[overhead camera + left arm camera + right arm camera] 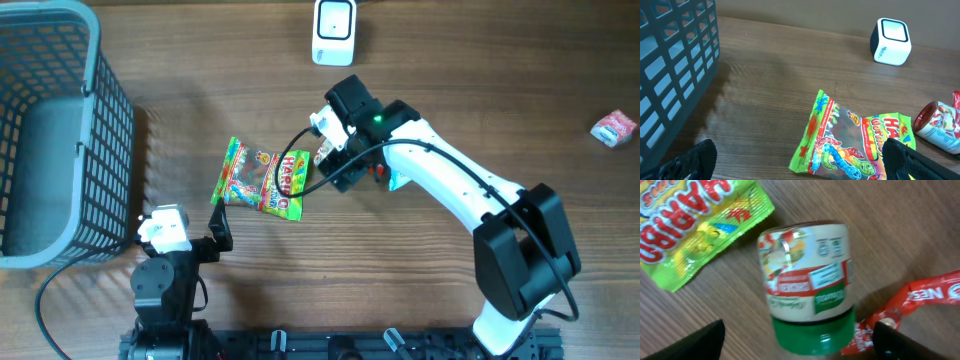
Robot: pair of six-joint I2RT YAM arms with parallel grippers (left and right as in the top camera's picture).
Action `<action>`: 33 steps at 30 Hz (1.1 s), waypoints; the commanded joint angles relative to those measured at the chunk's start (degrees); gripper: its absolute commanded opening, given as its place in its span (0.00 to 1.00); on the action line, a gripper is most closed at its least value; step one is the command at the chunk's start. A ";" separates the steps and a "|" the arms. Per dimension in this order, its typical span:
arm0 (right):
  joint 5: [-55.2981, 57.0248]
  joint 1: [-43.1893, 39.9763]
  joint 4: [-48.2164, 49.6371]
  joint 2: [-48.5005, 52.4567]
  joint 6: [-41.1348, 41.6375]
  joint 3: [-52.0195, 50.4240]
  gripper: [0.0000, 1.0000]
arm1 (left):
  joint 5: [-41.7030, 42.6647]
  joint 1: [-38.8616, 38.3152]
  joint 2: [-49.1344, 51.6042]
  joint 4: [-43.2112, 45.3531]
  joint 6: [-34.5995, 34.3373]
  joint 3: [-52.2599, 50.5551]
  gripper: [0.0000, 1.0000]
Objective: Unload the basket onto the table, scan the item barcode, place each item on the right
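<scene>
While my right gripper [797,330] hangs released over the bottle [807,280], I count nothing done: grasp and scanner [333,30] pass remain.

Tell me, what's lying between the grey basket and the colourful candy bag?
Nothing. Only bare wooden table lies between the basket and the candy bag. The overhead view shows this best, and the left wrist view agrees.

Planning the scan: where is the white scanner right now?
In the overhead view the white scanner sits at the far side of the table, near the middle, beyond the Haribo bag.
</scene>
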 commanded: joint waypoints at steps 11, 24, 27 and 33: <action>-3.54 -2.19 0.44 7.69 -0.07 -0.87 0.72 | 0.85 -0.22 -0.04 0.22 0.90 -0.59 1.00; -19.91 -2.19 -7.04 7.82 19.58 7.82 0.45 | 0.85 -0.22 -0.04 0.22 0.87 -0.59 1.00; -27.76 -2.38 -11.41 7.82 27.34 10.67 0.45 | 0.85 -0.22 -0.04 0.22 0.87 -0.59 1.00; -34.25 -3.98 -24.83 7.85 30.91 10.67 0.45 | 0.85 -0.22 -0.04 0.22 0.87 -0.59 1.00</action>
